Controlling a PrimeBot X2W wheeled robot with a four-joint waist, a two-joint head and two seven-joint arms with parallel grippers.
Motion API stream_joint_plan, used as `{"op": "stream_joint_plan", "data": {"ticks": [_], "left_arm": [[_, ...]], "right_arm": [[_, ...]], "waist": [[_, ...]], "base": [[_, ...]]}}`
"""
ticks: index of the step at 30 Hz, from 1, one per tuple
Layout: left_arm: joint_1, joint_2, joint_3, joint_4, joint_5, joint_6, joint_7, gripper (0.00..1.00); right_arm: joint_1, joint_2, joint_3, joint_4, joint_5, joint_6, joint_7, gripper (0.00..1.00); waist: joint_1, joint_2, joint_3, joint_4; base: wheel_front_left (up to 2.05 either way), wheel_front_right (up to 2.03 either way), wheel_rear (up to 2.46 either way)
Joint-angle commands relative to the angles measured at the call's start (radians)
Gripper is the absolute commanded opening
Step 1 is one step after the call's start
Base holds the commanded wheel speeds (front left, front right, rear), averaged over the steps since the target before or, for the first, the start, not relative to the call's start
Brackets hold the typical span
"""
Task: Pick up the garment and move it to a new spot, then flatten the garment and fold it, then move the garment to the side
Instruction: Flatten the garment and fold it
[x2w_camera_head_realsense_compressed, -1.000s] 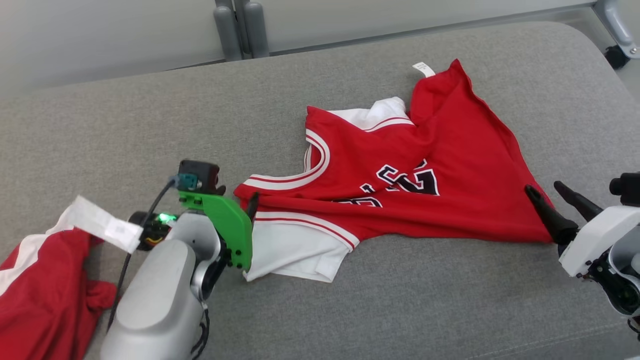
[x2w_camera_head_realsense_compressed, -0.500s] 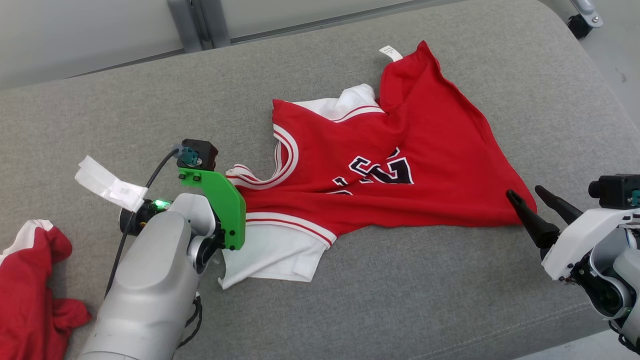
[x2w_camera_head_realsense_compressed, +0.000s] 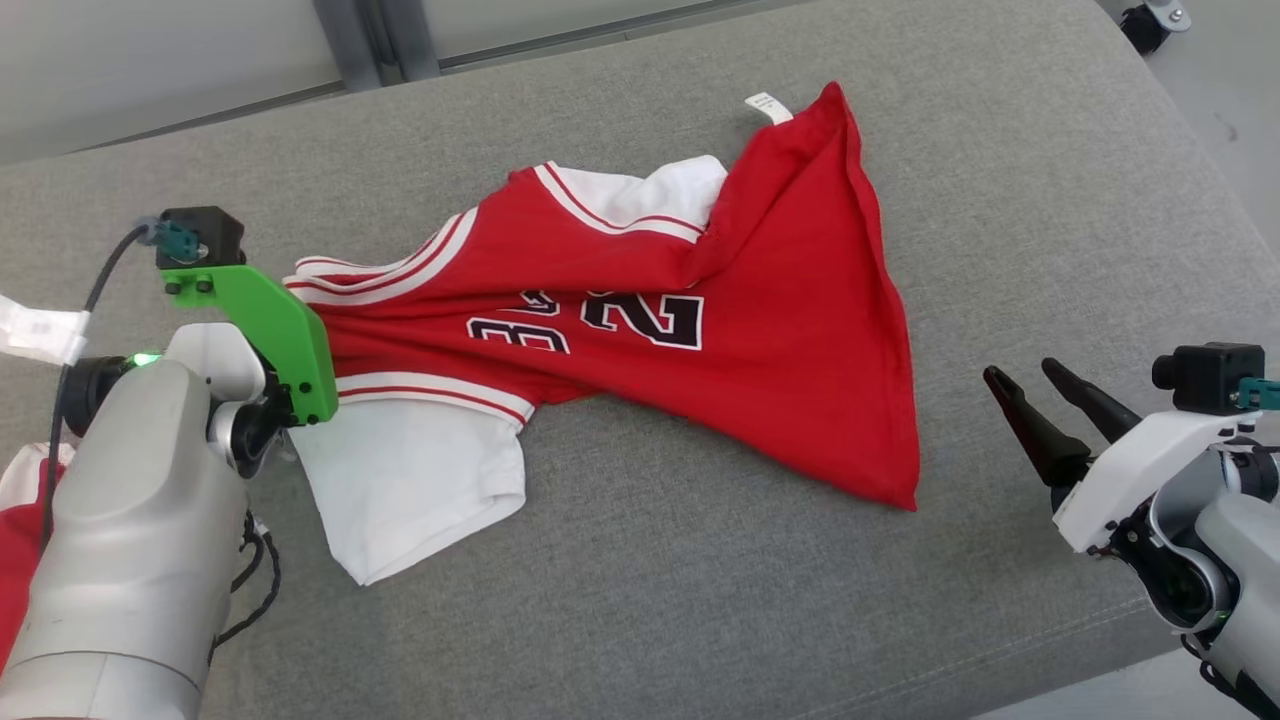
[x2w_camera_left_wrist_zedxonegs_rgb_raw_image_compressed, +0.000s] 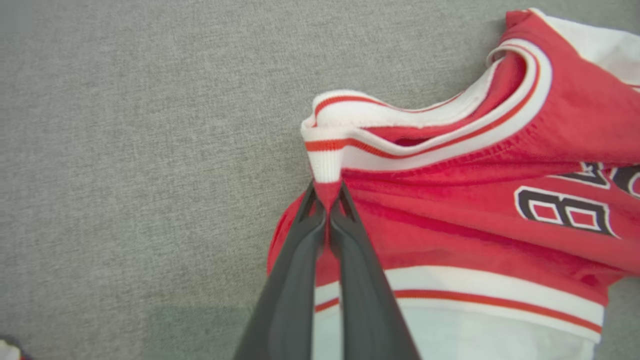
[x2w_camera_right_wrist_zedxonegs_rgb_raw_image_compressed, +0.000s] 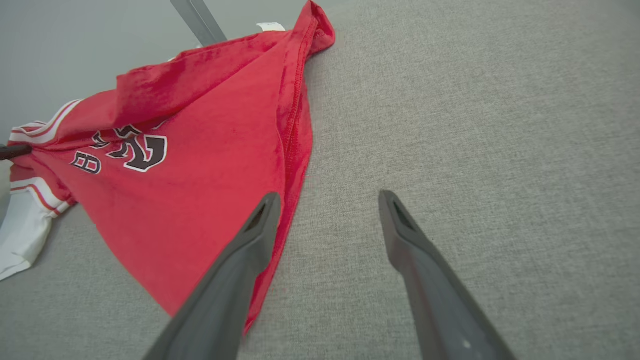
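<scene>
We judge the garment (x2w_camera_head_realsense_compressed: 760, 330) light and limp; our left claw (x2w_camera_left_wrist_zedxonegs_rgb_raw_image_compressed: 327, 194) pinches its ribbed shoulder trim, right claw (x2w_camera_right_wrist_zedxonegs_rgb_raw_image_compressed: 328, 196) apart.

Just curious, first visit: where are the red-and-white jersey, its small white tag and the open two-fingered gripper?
red-and-white jersey (x2w_camera_head_realsense_compressed: 800, 340): head view, plain red body.
small white tag (x2w_camera_head_realsense_compressed: 767, 105): head view, tag's middle.
right gripper (x2w_camera_head_realsense_compressed: 1020, 369): head view, between its fingertips.
</scene>
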Motion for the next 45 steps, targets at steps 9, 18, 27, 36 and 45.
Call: {"op": "stream_joint_plan", "data": {"ticks": [9, 18, 27, 36, 45], "left_arm": [[-0.019, 0.036, 0.015, 0.043, -0.019, -0.002, -0.071, 1.00], [0.095, 0.055, -0.041, -0.125, 0.026, -0.017, -0.282, 1.00], [0.352, 0.066, -0.035, -0.451, 0.048, 0.080, -0.479, 1.00], [0.596, 0.081, 0.000, -0.764, 0.027, 0.183, -0.520, 1.00], [0.722, 0.051, -0.017, -0.906, 0.023, 0.228, -0.534, 1.00]], "right_arm": [[0.030, 0.027, -0.034, 0.010, -0.037, -0.001, -0.021, 1.00], [0.082, 0.078, -0.002, 0.001, -0.017, -0.001, 0.057, 1.00], [0.123, 0.107, 0.027, -0.004, 0.004, -0.001, 0.134, 0.89], [0.115, 0.102, -0.003, -0.008, -0.010, -0.001, 0.107, 0.00], [0.051, 0.082, -0.066, 0.053, 0.023, -0.001, 0.095, 0.00]], "waist": [[0.0000, 0.0000, -0.017, -0.005], [0.0000, 0.0000, -0.078, 0.059], [0.0000, 0.0000, -0.099, 0.121], [0.0000, 0.0000, -0.095, 0.156], [0.0000, 0.0000, -0.063, 0.215]], "base": [[0.00, 0.00, 0.00], [0.00, 0.00, 0.00], [0.00, 0.00, 0.00], [0.00, 0.00, 0.00], [0.00, 0.00, 0.00]]}}
